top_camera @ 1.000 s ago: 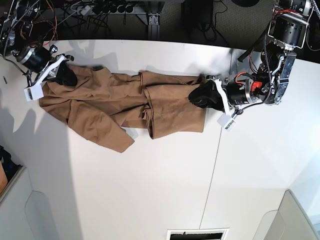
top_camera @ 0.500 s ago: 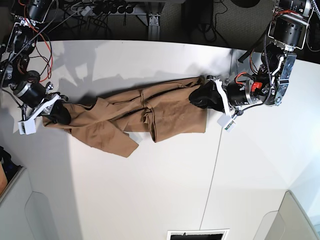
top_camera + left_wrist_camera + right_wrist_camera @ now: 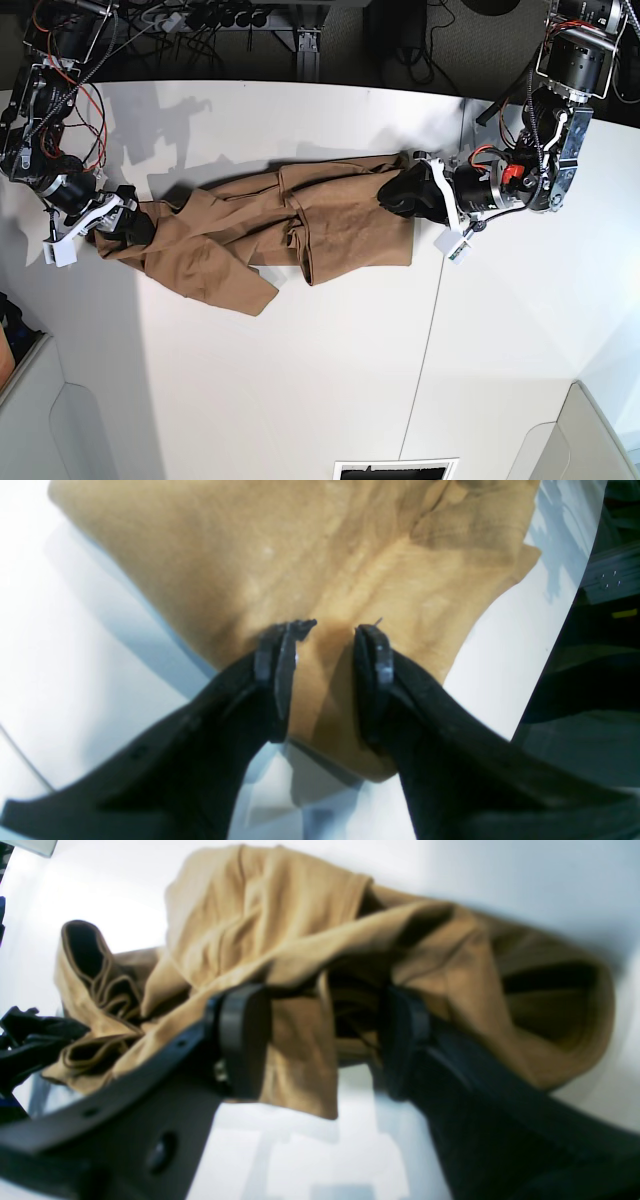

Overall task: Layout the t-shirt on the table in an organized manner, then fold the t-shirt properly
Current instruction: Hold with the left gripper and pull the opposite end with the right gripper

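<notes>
The t-shirt (image 3: 270,235) lies bunched in a long strip across the table (image 3: 330,390), nearer its far edge. The left gripper (image 3: 327,645) stands part-open over one end, cloth between its fingers. The right gripper (image 3: 320,1040) has its jaws spread wide around loose folds at the other end, not pinching them.

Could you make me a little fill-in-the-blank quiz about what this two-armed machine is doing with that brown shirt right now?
1. The t-shirt lies bunched on the ___ table.
2. The left gripper has ___ cloth between its fingers.
3. The right gripper stands with its jaws ___ at the shirt's end.
4. The shirt is not yet ___; it is rumpled.

Missing words: white; brown; open; folded
</notes>
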Tool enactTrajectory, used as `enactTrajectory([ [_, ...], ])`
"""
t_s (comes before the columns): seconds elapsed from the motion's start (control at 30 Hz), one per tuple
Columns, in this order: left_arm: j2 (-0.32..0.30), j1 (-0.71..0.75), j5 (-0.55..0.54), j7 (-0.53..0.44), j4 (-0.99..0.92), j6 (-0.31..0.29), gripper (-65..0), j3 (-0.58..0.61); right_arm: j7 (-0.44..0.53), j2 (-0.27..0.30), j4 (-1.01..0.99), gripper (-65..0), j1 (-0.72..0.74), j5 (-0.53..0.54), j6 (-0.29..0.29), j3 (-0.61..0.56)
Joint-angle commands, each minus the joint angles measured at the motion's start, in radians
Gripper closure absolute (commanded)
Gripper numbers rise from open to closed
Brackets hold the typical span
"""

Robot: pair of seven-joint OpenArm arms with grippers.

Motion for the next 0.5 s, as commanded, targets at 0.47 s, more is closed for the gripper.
enactTrajectory([
  [0.47, -0.015, 0.006, 0.099, 0.065, -0.003, 0.029, -24.1, -0.001, -0.099, 0.013, 0.206, -34.5, -0.103, 0.123, 0.009, -0.026],
])
